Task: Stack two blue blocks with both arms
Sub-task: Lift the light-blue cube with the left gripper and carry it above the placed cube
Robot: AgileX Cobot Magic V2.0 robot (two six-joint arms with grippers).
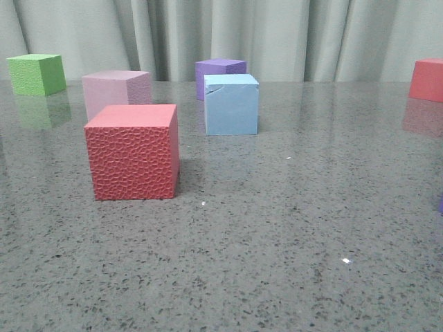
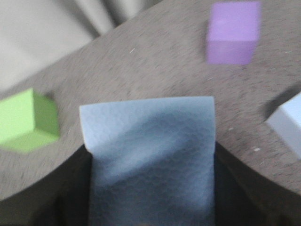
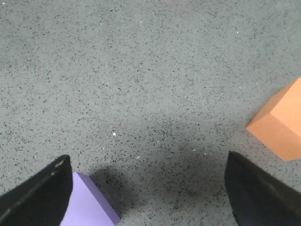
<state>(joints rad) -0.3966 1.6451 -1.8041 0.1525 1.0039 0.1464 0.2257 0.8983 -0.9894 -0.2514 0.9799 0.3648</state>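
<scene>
1. The table (image 1: 277, 242) is glossy speckled grey stone, mirroring the cubes.
2. The red cube (image 1: 133, 155) has a pebbled matt face.
3. The blue block (image 1: 232, 105) looks like smooth matt foam.
4. The curtain (image 1: 291, 38) is cloth.

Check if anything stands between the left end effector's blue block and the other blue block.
Nothing visible does: only bare table lies between the held blue block and the second blue block.

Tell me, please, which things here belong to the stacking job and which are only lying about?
Belong:
- blue block on the table
- second blue block between the left gripper's fingers
- right gripper, open

Lying about:
- red cube
- pink cube
- green cube
- purple cube
- orange cube
</scene>
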